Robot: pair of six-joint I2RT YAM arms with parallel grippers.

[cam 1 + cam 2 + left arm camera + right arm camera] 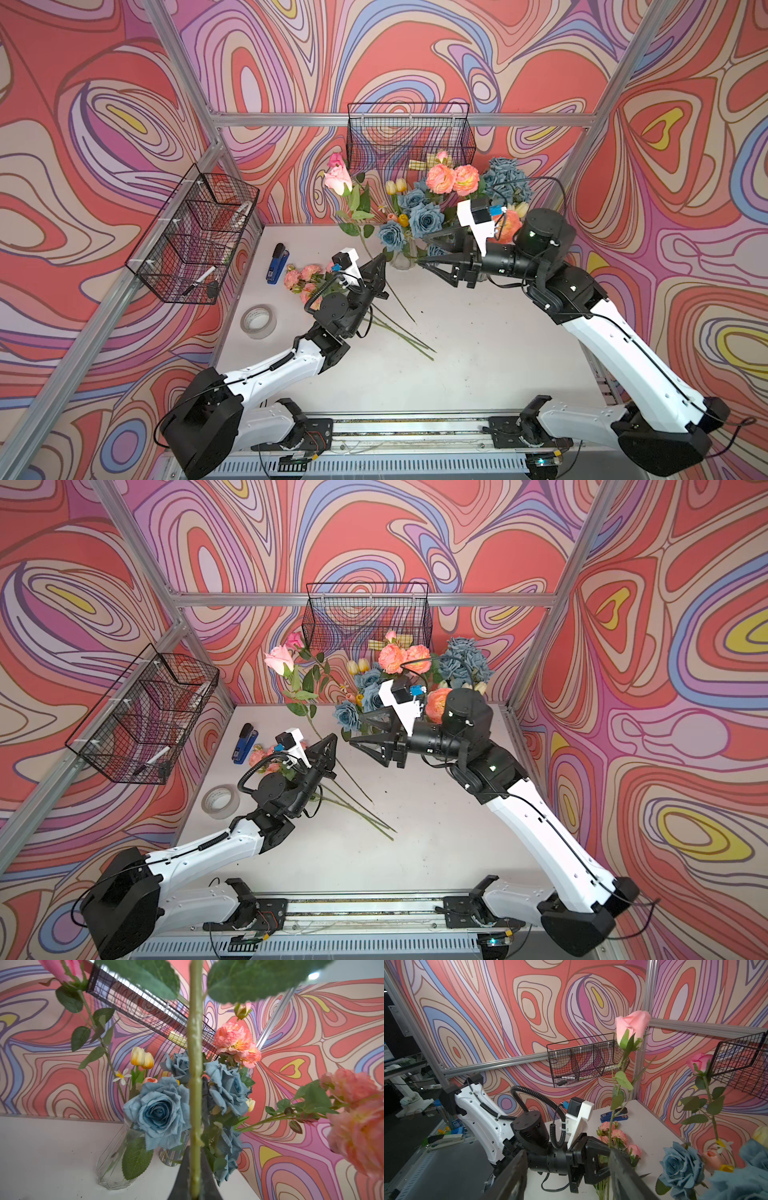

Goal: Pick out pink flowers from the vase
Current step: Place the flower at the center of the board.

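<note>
Step in hand: carrying off one flower that I judge is already out of the vase.

Left claw: closed on the stem of a pink rose, gripping it low down. The bloom stands high and tilted toward the back wall. In both top views the stem's lower end runs out past the claw over the bench, so I judge it clear of the vase.

Right claw: jaws apart, holding nothing, level and high above the bench. It is clear of the glass.

Task items: a pile of pulled pink flowers lies on the bench under the left arm, its stems pointing toward the bench's middle. In the vase are the peach-pink peonies, another one partly hidden behind the right wrist, and a darker pink bud, among the blue roses.

Next move, my judgement: swing the left claw toward the pile, lower the rose flat beside it, then open. Keep the long stem from sweeping the vase. After that, pick the bud or a peony by its stem, not its bloom.
</note>
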